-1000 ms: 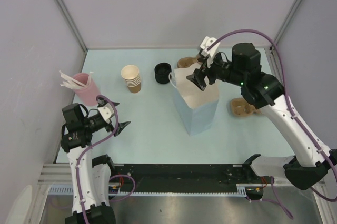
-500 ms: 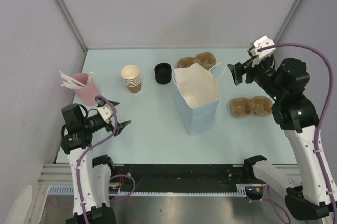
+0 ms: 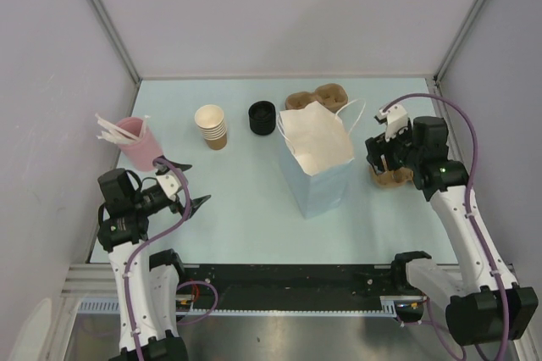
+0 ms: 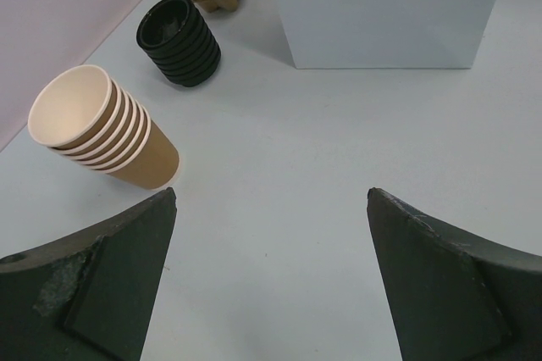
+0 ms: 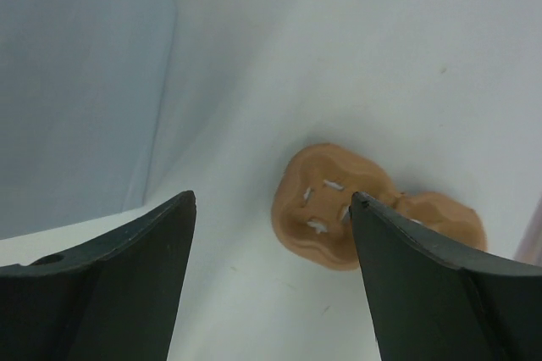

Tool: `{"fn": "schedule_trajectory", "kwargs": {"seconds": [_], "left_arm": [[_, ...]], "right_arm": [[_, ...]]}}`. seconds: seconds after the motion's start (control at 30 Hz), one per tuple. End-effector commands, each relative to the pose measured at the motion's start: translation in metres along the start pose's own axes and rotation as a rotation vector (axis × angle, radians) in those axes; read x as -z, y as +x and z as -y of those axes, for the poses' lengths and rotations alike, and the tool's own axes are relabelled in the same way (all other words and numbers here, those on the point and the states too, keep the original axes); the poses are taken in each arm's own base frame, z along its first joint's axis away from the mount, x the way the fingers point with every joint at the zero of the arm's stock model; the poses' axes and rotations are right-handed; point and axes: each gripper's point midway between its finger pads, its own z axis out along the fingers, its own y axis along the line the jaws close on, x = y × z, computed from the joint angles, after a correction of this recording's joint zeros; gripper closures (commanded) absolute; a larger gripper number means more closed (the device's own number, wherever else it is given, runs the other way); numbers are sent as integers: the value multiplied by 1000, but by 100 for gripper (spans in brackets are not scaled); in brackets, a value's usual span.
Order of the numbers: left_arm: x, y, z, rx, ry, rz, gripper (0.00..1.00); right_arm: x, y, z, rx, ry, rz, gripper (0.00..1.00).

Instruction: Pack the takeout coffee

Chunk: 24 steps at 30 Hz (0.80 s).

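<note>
Robot lab test cell: plain lilac panel walls, alu frame posts, pale bench table, black mounting rail, exposed purple cabling.

Count:
- 1 light blue paper bag
- 2 pulp cup carriers: rear carrier and right carrier
- 1 stack of nested tan cups — about 6 by the rims
- 1 stack of black lids — ridges too fine to count
- 1 pink cup with several white stirrers
- 2 grippers: left gripper and right gripper
</note>
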Motion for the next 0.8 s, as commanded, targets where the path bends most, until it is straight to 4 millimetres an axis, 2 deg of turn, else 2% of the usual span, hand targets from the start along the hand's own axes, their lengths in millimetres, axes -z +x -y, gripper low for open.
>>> {"fn": "schedule_trajectory", "kwargs": {"seconds": [0.0,0.07,0.2,0.43,0.57,0.67,0.77], "left_arm": [[-1,-8,0,-28,21,41,0],[-1,-8,0,-30,20,42,0],[-1,-6,0,-28,20,40,0],[0,-7,0,-37,15,38,0],[0,-7,0,-41,12,39,0],[-1,-7,1,-38,20,43,0],[-1,-8,1,-36,29,49,0]], "right_arm": [[-16,16,-29,-38,-165,-30,22],[-24,27,-48,-59,-267,-53,23],[-35,32,-75,-63,-378,-76,23],[-45,16,-137,-17,-530,-60,23],[-48,12,-147,-12,-521,-60,23],[-49,20,-134,-17,-478,-88,24],[-45,27,-139,-25,-524,-113,24]]}}
